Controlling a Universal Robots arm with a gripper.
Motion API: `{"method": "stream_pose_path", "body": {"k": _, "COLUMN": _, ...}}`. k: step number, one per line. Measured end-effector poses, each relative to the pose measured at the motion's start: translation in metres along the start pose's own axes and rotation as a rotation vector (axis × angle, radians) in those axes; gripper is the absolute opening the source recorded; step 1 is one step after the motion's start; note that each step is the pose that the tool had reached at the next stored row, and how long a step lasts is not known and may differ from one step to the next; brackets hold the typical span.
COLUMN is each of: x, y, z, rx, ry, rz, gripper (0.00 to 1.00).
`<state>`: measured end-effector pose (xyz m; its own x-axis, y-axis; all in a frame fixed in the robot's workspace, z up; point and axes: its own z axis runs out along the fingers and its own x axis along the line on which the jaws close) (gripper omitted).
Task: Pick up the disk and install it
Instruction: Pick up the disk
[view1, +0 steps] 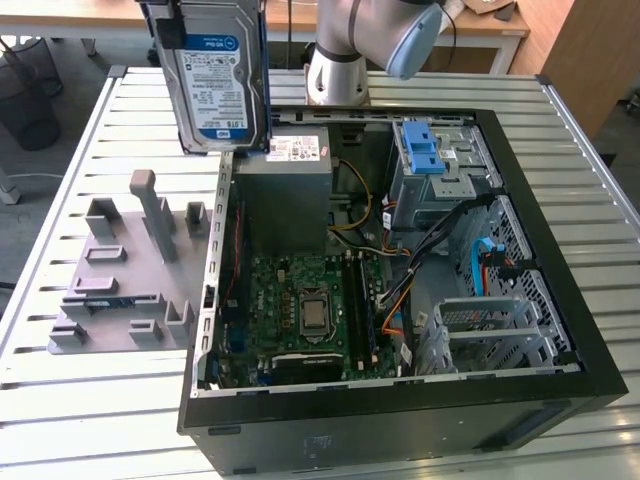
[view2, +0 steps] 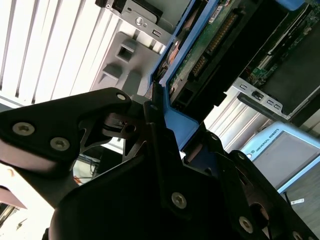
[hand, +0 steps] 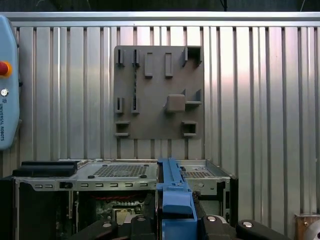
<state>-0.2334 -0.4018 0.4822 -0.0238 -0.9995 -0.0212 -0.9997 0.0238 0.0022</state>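
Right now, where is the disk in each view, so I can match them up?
Exterior view: the disk is at the top, label showing, over the computer case corner on the exterior view's left.
Second wrist view: the disk is edge-on, its blue frame clamped in the gripper.
First wrist view: the disk is edge-on before the open case.
Shared landmark: grey fixture plate on the slatted table.

Open computer case (view1: 400, 432) on a slatted metal table (view1: 80, 420).
In the exterior view the case fills the centre and right, with a green motherboard (view1: 310, 310) at lower centre and a grey metal box (view1: 285, 190) above it; a grey slotted plate (view1: 140, 300) lies at the exterior view's left.
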Motion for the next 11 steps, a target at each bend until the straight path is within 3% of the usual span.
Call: {"method": "stream_pose_path", "body": {"k": 11, "x": 0.005, "y": -0.0175, "z": -0.0002, "rx": -0.0002, "ry": 0.0, "rz": 0.0, "gripper": 0.36}}
